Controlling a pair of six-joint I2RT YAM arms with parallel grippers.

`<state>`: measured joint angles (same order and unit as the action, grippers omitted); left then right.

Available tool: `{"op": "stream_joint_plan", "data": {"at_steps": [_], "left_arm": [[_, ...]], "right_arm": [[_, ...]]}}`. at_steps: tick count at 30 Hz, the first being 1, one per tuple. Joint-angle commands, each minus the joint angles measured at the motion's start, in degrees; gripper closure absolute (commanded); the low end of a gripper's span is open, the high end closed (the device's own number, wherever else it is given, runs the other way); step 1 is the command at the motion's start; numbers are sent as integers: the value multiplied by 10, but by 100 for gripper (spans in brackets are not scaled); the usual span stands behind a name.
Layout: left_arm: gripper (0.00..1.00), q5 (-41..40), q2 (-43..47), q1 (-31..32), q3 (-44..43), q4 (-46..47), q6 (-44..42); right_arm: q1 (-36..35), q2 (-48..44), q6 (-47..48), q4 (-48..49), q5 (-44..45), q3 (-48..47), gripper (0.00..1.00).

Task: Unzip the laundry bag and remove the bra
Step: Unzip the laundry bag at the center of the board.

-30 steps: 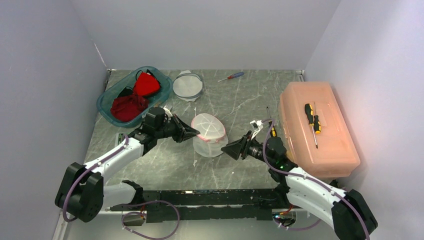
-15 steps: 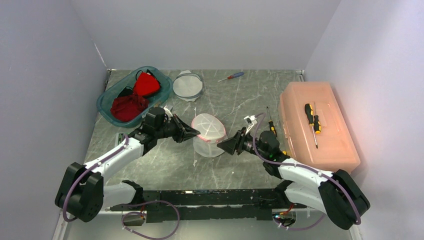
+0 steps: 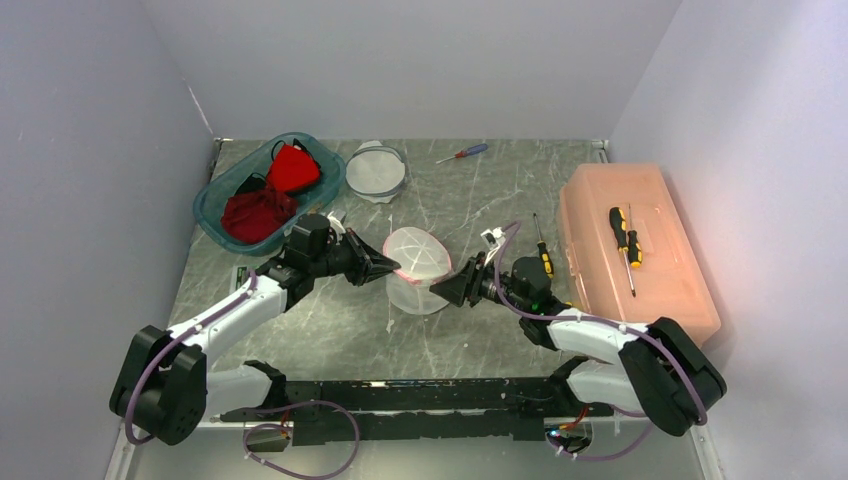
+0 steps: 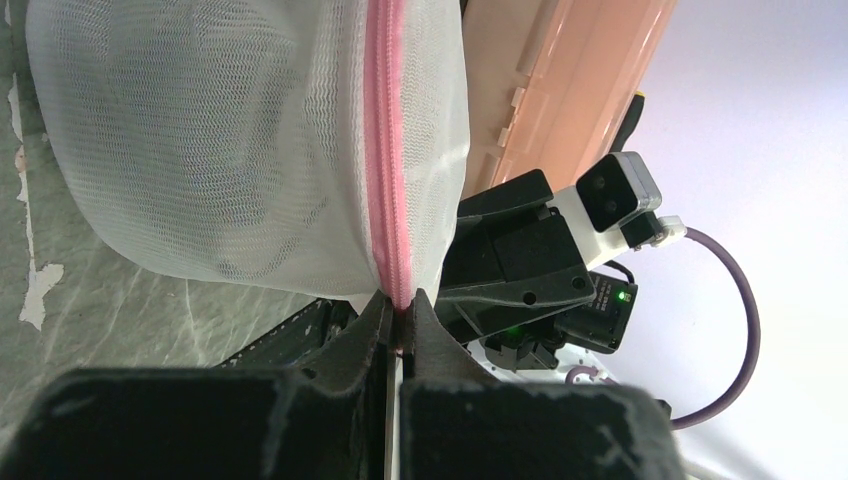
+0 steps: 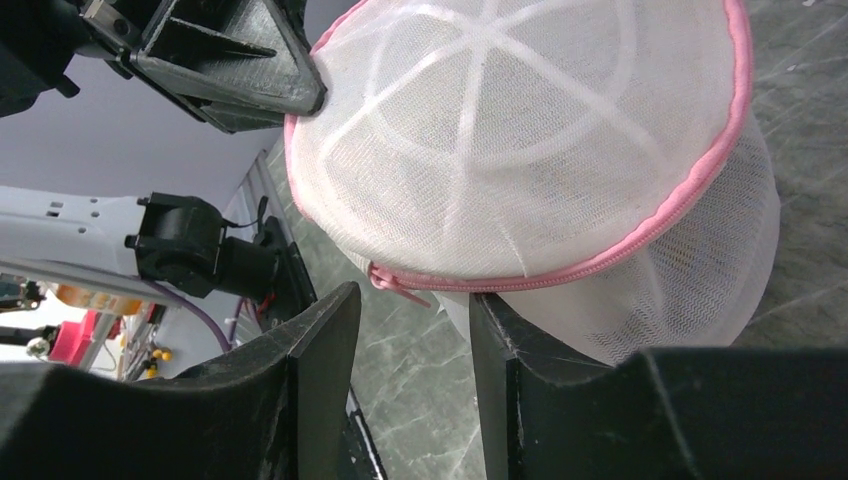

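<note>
A: Progress check. The laundry bag [image 3: 418,266] sits mid-tabletop [image 3: 480,205] between the two arms, dome side up. Zipper status?

B: The pink zipper [image 5: 640,237] runs closed along the rim wherever the two wrist views show it. No gap in the seam. Judgement: unzipping not begun.

A: Bra?

B: Not out. Presumably inside. The mesh is translucent, but the left wrist view gives only a vague shadow through it. Cannot identify it.

A: What's left, then?

B: Nearly everything: catch the pull, run it round the rim, open the flap, draw out the bra. Only the setup is in place.

A: Left claw?

B: The left claw [image 4: 402,300] has its fingers together, pinched on the zipper tape at the bag's left edge. The pink band goes straight in between the tips. I read it as an anchor, so the bag does not slide when the pull is tugged.

A: Right claw?

B: The right claw [image 3: 440,292] is at the bag's near-right side with its jaws apart, a moderate gap. It holds nothing. The zipper pull [image 5: 392,281] dangles from the seam just ahead of that gap. One finger lies close against the mesh wall; cannot tell whether it touches.

A: Note for the next move?

B: The pull is small and floppy. The jaws need to close on the tab itself, not on the mesh beside it.
</note>
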<state>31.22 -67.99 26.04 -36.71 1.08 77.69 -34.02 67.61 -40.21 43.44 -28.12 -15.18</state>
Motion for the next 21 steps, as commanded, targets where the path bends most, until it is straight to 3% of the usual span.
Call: {"op": "stream_joint_plan", "data": {"at_steps": [1, 8, 21], "left_arm": [[97, 14, 17, -2, 1, 23, 4], [97, 14, 16, -2, 2, 26, 5], [97, 11, 20, -2, 4, 21, 4]], "right_arm": [[-3, 9, -1, 60, -26, -25, 53], [-3, 22, -3, 69, -34, -27, 57], [-4, 20, 3, 60, -30, -25, 79]]}}
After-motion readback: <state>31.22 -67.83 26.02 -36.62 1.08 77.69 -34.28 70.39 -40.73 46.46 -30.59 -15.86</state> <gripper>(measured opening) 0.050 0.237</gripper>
